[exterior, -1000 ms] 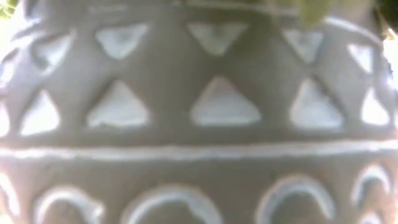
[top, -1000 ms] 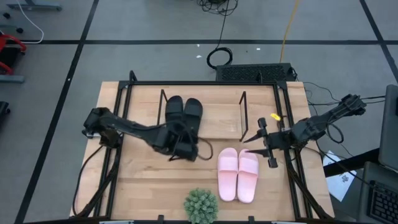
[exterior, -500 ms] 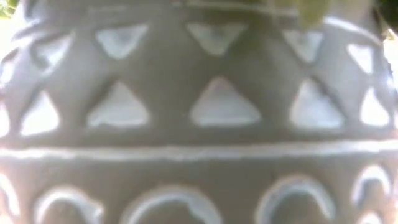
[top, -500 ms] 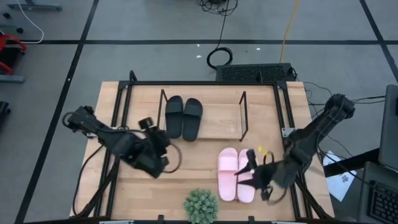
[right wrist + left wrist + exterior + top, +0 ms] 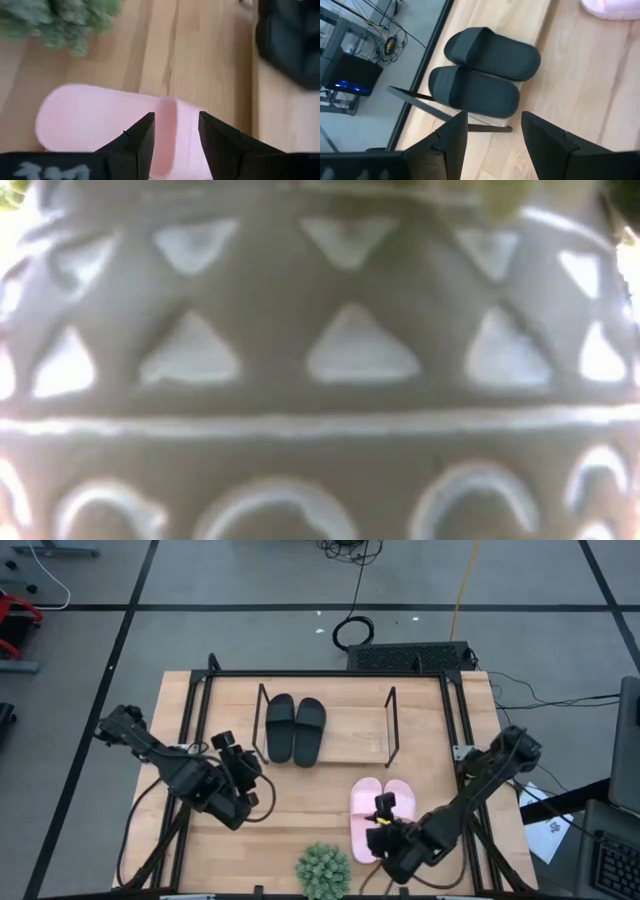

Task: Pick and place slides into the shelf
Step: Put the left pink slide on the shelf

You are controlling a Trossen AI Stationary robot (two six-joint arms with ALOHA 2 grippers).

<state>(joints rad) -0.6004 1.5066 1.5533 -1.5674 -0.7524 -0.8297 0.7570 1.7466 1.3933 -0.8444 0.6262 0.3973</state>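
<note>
**Black pair shelved, pink pair next**

Wooden table (image 5: 220, 845) on grey floor carried the shelf (image 5: 352, 740). Black slides (image 5: 296, 727) sat on it; pink slides (image 5: 383, 802) lay on the tabletop near a plant (image 5: 322, 871). Right gripper (image 5: 381, 828), fingers apart and empty, hovered over the pink pair; a grasp seemed next. Left gripper (image 5: 236, 755) waited, open, beside the shelf.

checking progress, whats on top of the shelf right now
The black pair of slides sits side by side at the left end of the shelf; the rest of its board is bare. The pink pair is on the table.
</note>
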